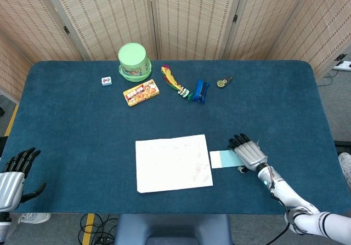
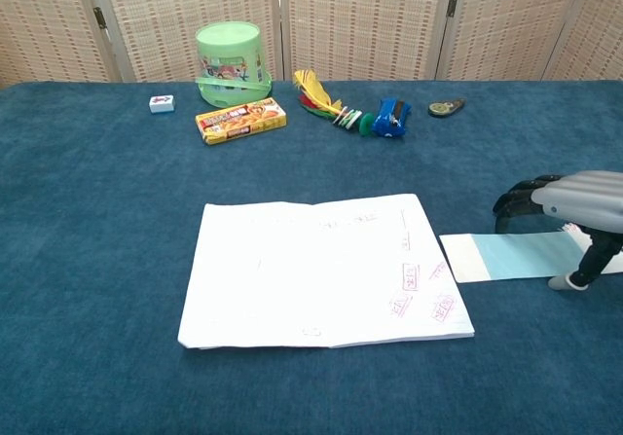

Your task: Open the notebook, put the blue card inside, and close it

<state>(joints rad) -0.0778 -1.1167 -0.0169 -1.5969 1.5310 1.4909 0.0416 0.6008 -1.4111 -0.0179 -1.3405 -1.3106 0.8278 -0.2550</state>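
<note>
Room: woven tan screens (image 1: 192,15) stand behind a table (image 1: 82,124) with a dark blue cloth on top.
Right hand: the right hand (image 1: 249,153) is low over the table, palm down, with its dark fingers (image 2: 516,199) bent forward. It sits over the far end of the blue card. I cannot tell if it grips the card or just rests on it.
Blue card: the blue card (image 2: 511,256) lies flat under the right hand. Its white end pokes out from the fingertips, toward the notebook.
Notebook: the white notebook (image 1: 173,163) lies flat and closed, just past the card's free end, on the side where the right hand's fingers point in the chest view. The card and the notebook are just beside each other. Small pink marks show near the corner closest to the right hand.
Left hand: the left hand (image 1: 13,176) is at the near table edge, well apart from the notebook. Its dark fingers are spread apart and it holds nothing.
Far from the right hand: a green tub with a lid (image 1: 134,61), a yellow snack box (image 1: 141,92), a small white tile (image 1: 106,81), a red and yellow feather toy (image 1: 174,81), a blue toy (image 1: 201,90) and a small round dark thing (image 1: 222,83) lie near the back of the table.
</note>
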